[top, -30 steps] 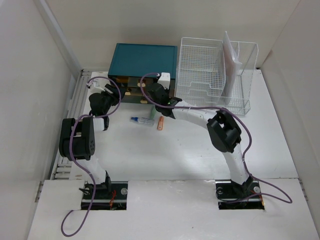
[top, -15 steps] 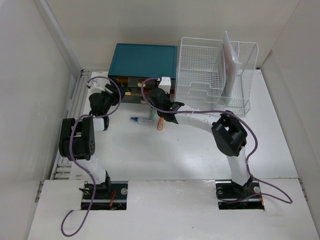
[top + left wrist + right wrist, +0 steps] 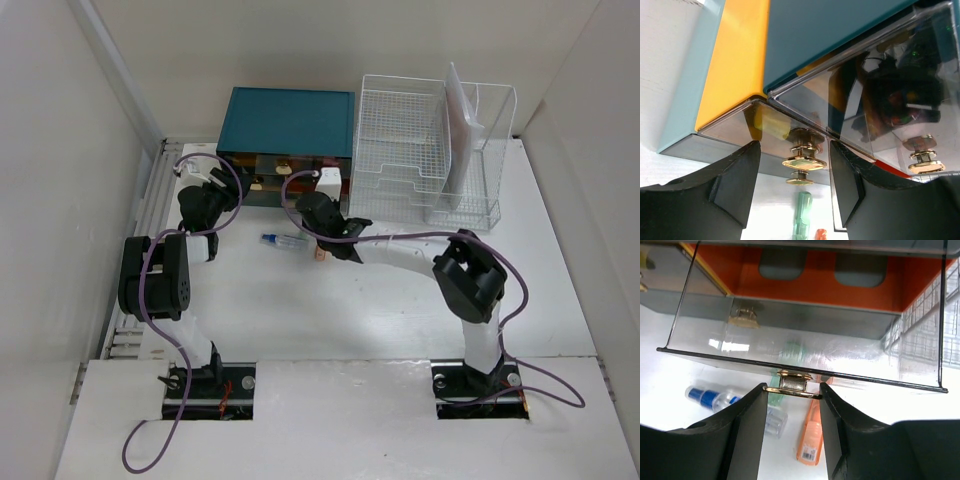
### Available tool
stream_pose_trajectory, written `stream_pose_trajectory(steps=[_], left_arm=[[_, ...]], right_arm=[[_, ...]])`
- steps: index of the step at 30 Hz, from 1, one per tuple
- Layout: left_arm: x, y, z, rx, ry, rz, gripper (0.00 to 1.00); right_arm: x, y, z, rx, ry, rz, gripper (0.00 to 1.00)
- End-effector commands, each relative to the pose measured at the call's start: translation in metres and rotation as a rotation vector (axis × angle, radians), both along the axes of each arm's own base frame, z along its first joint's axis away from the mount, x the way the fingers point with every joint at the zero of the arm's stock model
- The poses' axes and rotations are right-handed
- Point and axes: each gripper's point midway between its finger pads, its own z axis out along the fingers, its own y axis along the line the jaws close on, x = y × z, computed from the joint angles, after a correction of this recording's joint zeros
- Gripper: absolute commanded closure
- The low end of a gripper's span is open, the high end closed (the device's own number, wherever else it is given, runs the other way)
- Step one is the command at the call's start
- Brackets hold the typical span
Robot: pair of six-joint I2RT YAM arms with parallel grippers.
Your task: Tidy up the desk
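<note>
Right gripper (image 3: 792, 391) is clamped on the brass knob (image 3: 792, 382) of the clear drawer (image 3: 805, 350), which stands open at centre frame, probably to take the orange marker (image 3: 810, 437) lying on the white desk (image 3: 330, 310) below. Left gripper (image 3: 795, 155) straddles the neighbouring knob (image 3: 802, 152), jaws spread.

Setting: a robotics lab test cell staged as an office desk. Plain white panels (image 3: 60, 150) enclose a white counter (image 3: 300, 320). Two cabled arms (image 3: 155, 275) are bolted at its near edge. Office items: teal drawer cabinet (image 3: 290, 120), wire paper basket (image 3: 400, 140).
</note>
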Motion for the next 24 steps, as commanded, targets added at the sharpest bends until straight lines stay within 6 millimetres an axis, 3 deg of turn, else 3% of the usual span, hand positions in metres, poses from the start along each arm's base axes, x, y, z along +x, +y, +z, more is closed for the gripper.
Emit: stream_pose_trajectory(steps=[1,9,12,14,16,21,22,24], left_arm=[[-0.002,0.001,0.026,0.003,-0.080,-0.001,0.46],[-0.005,0.001,0.027,0.003,-0.080,-0.001,0.46],[-0.004,0.001,0.029,0.004,-0.089,-0.001,0.46],[-0.007,0.001,0.029,0.004,-0.089,-0.001,0.46],[-0.009,0.001,0.029,0.004,-0.089,-0.001,0.46],[-0.020,0.004,0.028,-0.005,-0.082,0.009,0.45],[-0.021,0.004,0.036,-0.004,-0.101,0.008,0.45],[-0.027,0.005,0.033,-0.004,-0.092,0.019,0.40]], right_arm=[[-0.012,0.009,0.029,0.046,-0.043,0.034,1.00],[-0.029,0.010,0.035,0.043,-0.051,0.050,1.00],[-0.035,0.011,0.027,0.029,-0.040,0.061,1.00],[-0.038,0.012,0.032,0.026,-0.051,0.066,0.96],[-0.038,0.012,0.032,0.026,-0.051,0.066,0.74],[-0.040,0.014,0.034,0.025,-0.051,0.094,0.45],[-0.042,0.012,0.035,0.026,-0.052,0.095,0.32],[-0.042,0.010,0.039,0.028,-0.061,0.098,0.22]])
